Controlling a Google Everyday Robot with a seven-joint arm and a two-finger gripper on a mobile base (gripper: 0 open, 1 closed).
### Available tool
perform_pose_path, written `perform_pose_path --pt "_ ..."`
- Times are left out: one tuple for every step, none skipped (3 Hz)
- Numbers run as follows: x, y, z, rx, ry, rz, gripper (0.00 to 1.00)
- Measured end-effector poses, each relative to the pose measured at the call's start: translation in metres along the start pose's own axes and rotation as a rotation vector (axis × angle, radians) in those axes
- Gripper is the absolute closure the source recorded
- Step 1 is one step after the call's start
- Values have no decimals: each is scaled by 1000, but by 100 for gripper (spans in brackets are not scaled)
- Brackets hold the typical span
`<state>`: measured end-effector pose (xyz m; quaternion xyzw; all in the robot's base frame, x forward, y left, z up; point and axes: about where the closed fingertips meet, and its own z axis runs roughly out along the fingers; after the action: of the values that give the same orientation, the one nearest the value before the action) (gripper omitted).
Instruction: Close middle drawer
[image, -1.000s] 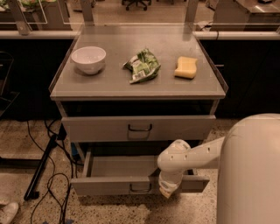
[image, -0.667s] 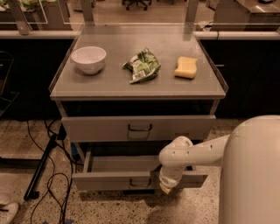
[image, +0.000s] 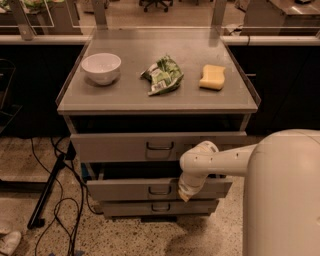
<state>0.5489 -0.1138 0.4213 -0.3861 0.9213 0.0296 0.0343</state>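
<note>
Speckled floor (image: 140, 235), grey cabinet top (image: 125, 97); jaws at middle drawer (image: 130, 190) front, state impossible to tell.

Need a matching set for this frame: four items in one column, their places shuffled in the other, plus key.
Items:
1. white bowl
2. green bag
3. yellow sponge
4. gripper

Places:
A. right side of the cabinet top
B. at the front of the middle drawer, right of its handle
C. left side of the cabinet top
D. centre of the cabinet top

Pairs: 1-C, 2-D, 3-A, 4-B
</note>
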Motion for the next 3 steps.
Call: perform_pose_path --pt "-2 -4 9 -1 5 37 100" --pt "-8 -17 16 12 0 103 100" --pt "-8 -23 19 23 1 143 100"
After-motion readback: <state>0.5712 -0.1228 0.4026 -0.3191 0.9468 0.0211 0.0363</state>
